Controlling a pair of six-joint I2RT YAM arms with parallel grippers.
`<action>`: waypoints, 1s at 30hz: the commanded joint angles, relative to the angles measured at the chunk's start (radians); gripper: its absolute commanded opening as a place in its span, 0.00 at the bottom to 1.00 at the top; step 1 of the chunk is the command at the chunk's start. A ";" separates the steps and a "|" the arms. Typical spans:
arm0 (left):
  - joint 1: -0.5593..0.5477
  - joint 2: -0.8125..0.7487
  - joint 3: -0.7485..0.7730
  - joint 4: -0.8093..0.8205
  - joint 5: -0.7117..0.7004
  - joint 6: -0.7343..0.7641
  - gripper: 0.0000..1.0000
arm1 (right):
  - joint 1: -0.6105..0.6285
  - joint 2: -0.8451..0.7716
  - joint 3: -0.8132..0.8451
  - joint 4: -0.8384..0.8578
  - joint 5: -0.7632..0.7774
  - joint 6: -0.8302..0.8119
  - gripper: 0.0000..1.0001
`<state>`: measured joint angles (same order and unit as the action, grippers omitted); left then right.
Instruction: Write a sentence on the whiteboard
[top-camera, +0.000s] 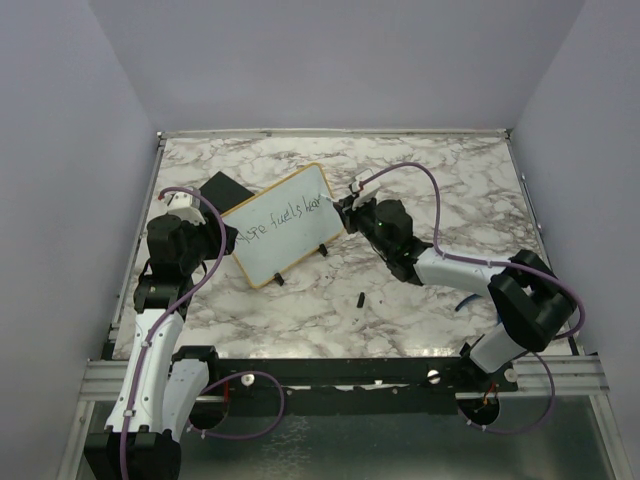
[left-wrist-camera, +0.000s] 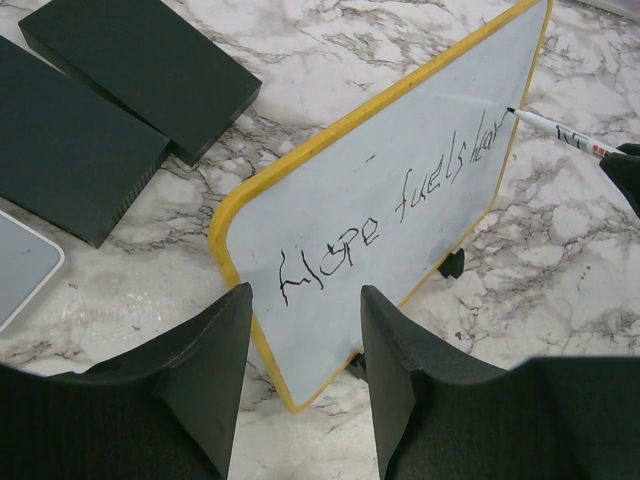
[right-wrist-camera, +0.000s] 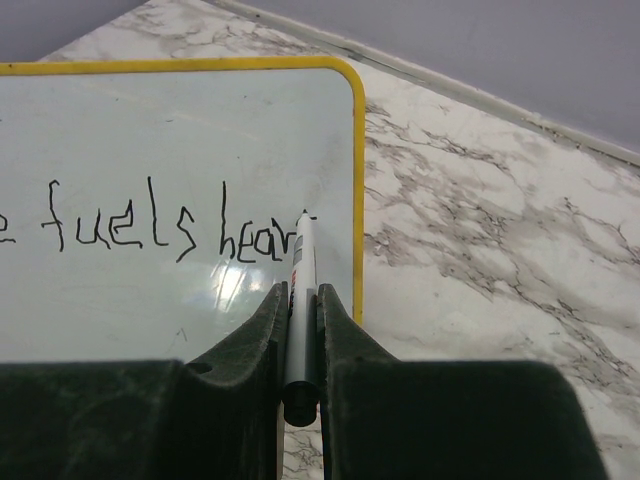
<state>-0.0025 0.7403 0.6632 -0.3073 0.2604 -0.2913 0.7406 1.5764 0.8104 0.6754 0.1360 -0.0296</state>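
Note:
The whiteboard (top-camera: 280, 225) (left-wrist-camera: 400, 150) (right-wrist-camera: 150, 130), white with a yellow frame, stands tilted on its black feet at the table's middle left. The sentence (top-camera: 285, 214) (left-wrist-camera: 400, 200) (right-wrist-camera: 150, 230) reads "Hope fuels hear" in dark marker. My right gripper (top-camera: 350, 208) (right-wrist-camera: 302, 290) is shut on a white marker (left-wrist-camera: 560, 132) (right-wrist-camera: 303, 255). The marker's tip touches the board just after the last letter, close to the right frame. My left gripper (top-camera: 222, 240) (left-wrist-camera: 305, 300) hovers part open near the board's left end.
Two flat black blocks (left-wrist-camera: 140, 70) (left-wrist-camera: 60, 150) lie behind the board's left end, beside a pale rounded plate (left-wrist-camera: 20, 265). A small dark cap (top-camera: 359, 298) lies on the marble in front of the board. Grey walls close the table on three sides.

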 joint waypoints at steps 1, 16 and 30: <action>-0.007 -0.009 -0.008 0.016 0.007 0.003 0.50 | 0.005 -0.012 -0.028 0.001 -0.010 0.018 0.01; -0.007 -0.012 -0.008 0.016 0.009 0.001 0.50 | 0.010 -0.035 -0.070 -0.008 -0.004 0.026 0.01; -0.007 -0.016 -0.009 0.017 0.011 0.001 0.50 | 0.013 -0.042 -0.065 -0.022 0.049 0.011 0.01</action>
<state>-0.0025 0.7399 0.6632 -0.3073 0.2607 -0.2913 0.7467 1.5501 0.7490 0.6781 0.1448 -0.0154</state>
